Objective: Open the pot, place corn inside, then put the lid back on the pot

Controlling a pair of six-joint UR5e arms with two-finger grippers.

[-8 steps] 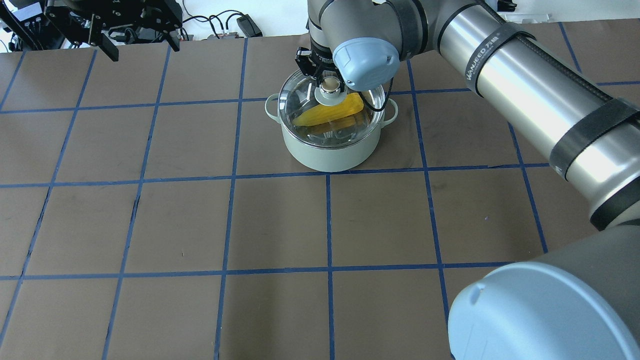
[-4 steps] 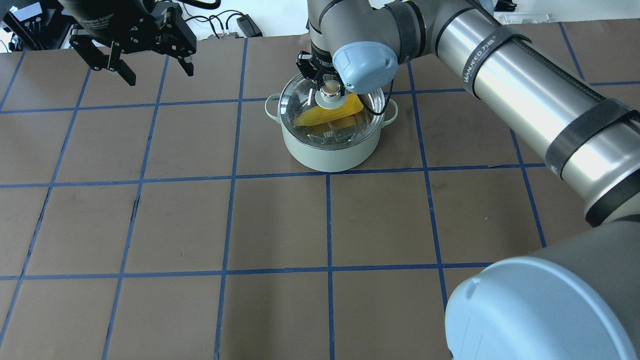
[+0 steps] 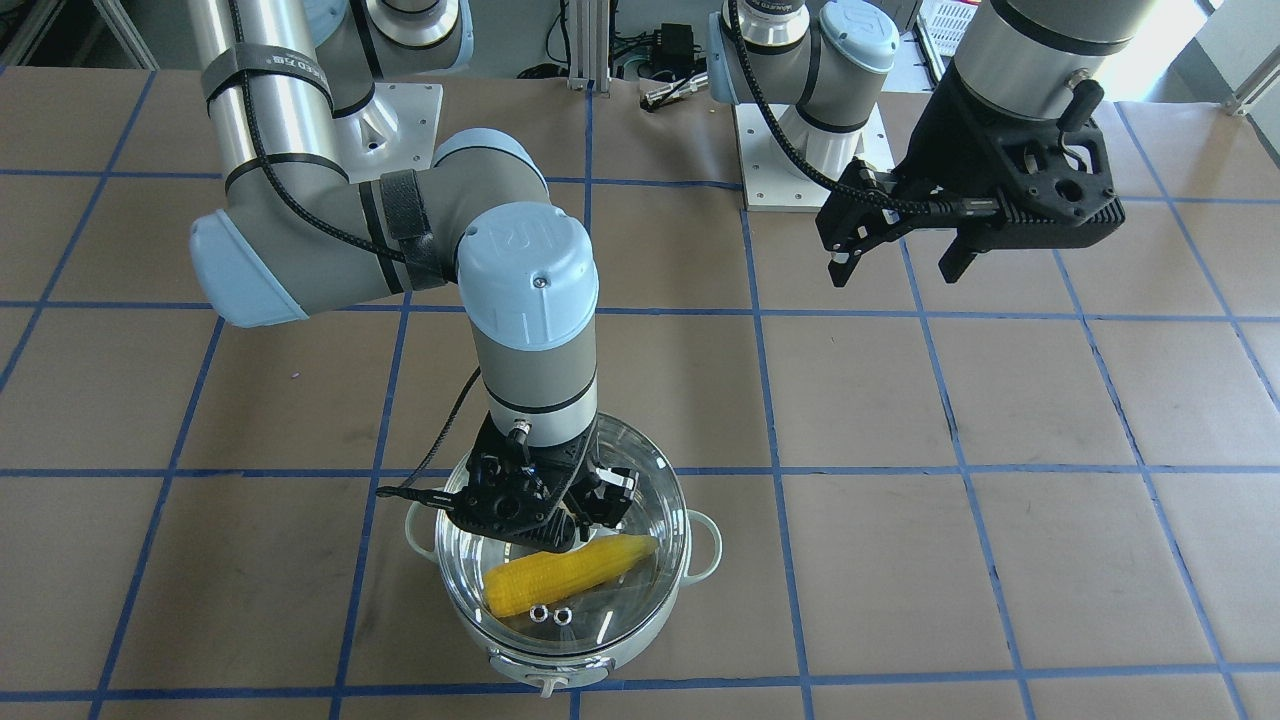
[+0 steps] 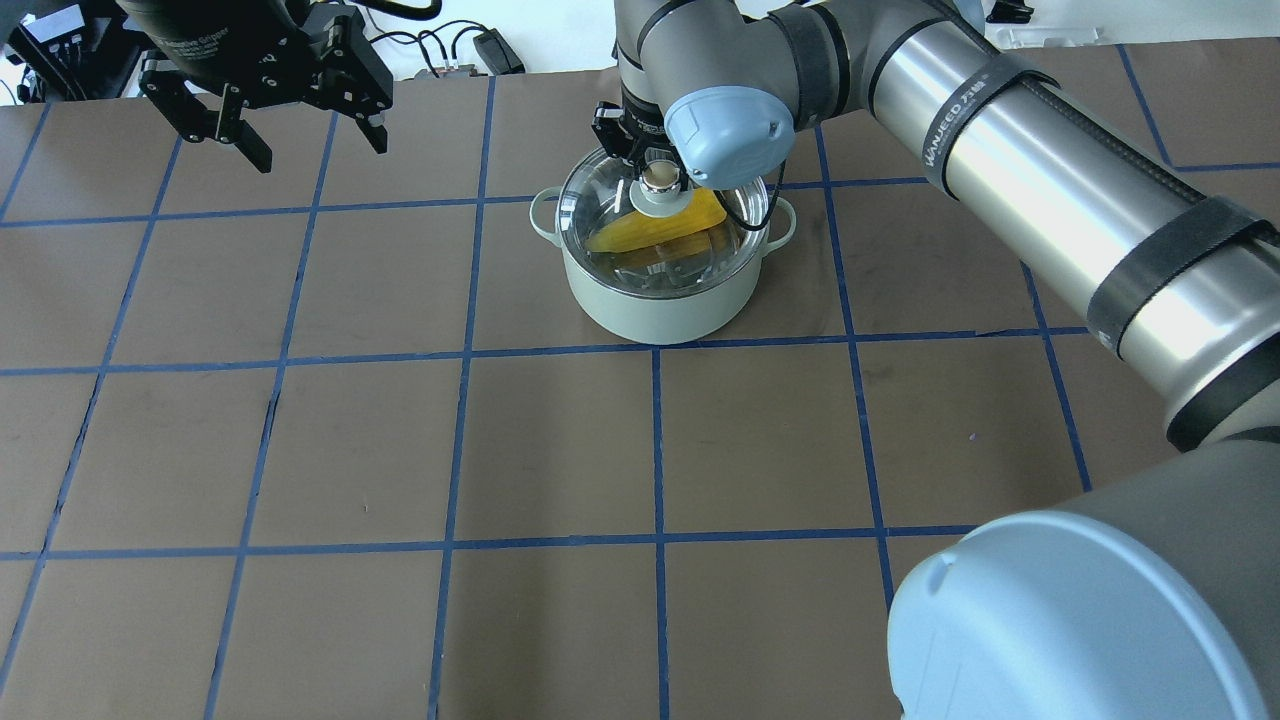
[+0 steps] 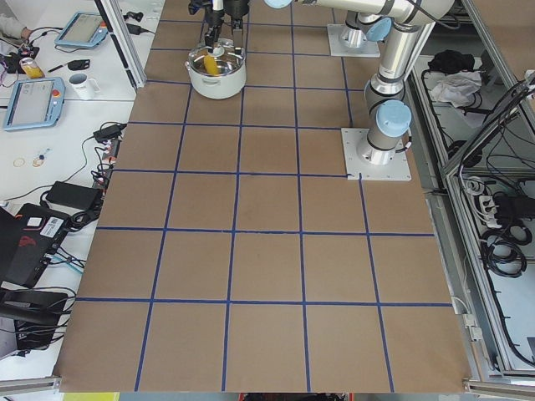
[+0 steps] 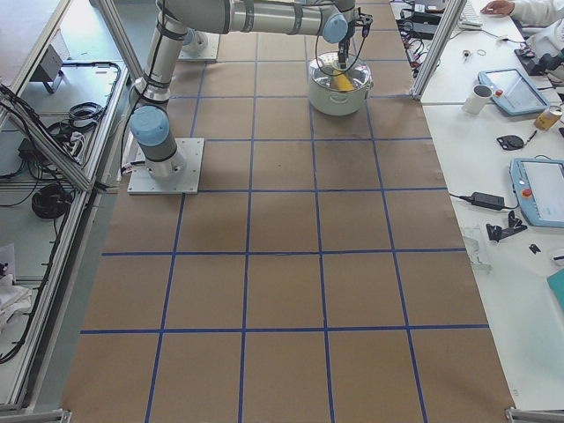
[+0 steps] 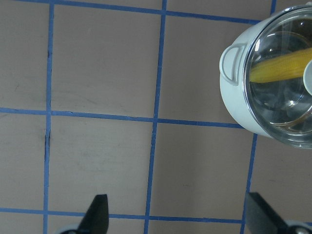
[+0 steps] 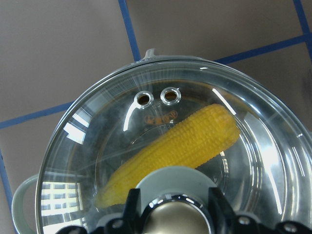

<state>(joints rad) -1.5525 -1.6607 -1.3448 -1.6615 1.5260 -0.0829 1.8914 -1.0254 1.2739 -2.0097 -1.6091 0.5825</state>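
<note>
**Figure: lid seated on the pot, corn inside**

Only the two side views show us the room. White benches beside the table carry two teach pendants, one mug and some cables. The overhead view shows the table surface itself, brown and ruled into squares by blue tape, with the right arm reaching across it.

One pot stands upright on the side of the table away from the robot, about midway across. We count two loop handles on it. The small knob on its wall appears only in the front-facing and right wrist views.

One lid sits level on the pot's rim. Through the glass, the right wrist view shows one corn lying slantwise inside the pot. The overhead view half hides the cob behind the arm.

The right gripper stands over the lid, its jaws clenched on the lid's knob. The left gripper hangs well apart from the pot, above bare table, with its jaws spread and grasping nothing.

Two vent holes lie side by side in the lid near its rim.
</note>
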